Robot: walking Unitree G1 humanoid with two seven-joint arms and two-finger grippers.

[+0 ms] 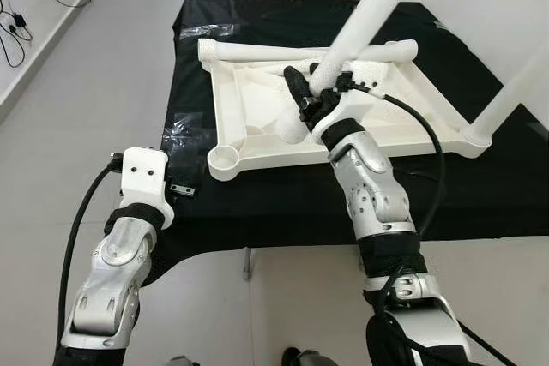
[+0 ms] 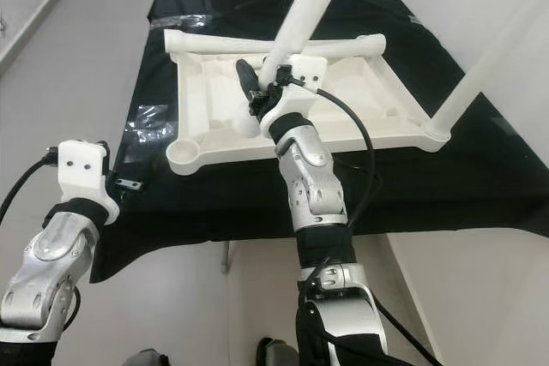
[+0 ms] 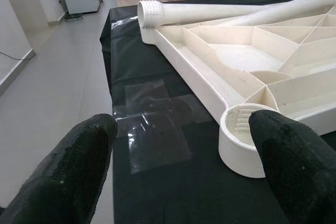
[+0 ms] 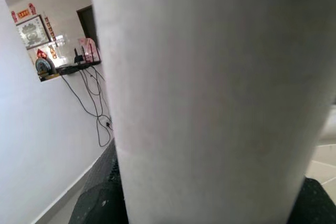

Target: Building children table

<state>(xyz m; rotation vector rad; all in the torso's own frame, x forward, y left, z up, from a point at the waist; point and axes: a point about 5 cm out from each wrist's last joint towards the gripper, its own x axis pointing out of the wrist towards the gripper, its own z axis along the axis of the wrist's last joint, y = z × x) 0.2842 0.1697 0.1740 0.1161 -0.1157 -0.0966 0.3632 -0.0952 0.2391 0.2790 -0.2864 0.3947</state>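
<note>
A black cloth-covered work table [image 1: 257, 203] stands on a pale tiled floor beside a white wall. On it lies the white plastic tabletop [image 1: 249, 109], underside up, ribs exposed. One leg [image 1: 515, 92] already stands in the near right corner socket, and another lies along the back edge.

The right gripper [image 1: 319, 96] is closed around a loose white leg [image 1: 369, 6], holding it tilted, with its lower end resting inside the ribbed underside just beyond the fingertips. The empty corner socket [image 1: 225, 159] sits well to the left of those fingers, nearer the robot.

The left gripper [image 3: 178, 166] hovers at the table's left edge with its fingers [image 3: 73, 171] spread wide, gripping nothing. The empty socket lies just ahead of the right-hand fingertip; a taped patch of clear film [image 3: 157, 129] lies between the fingers.

Hazards, as judged:
- A tilted entry into the socket may cross the thread or jam.
- The tabletop is unrestrained; side load from the leg may slide it on the cloth.
- The long leg may twist within the grip.
- Swinging the leg may strike the standing leg.
</note>
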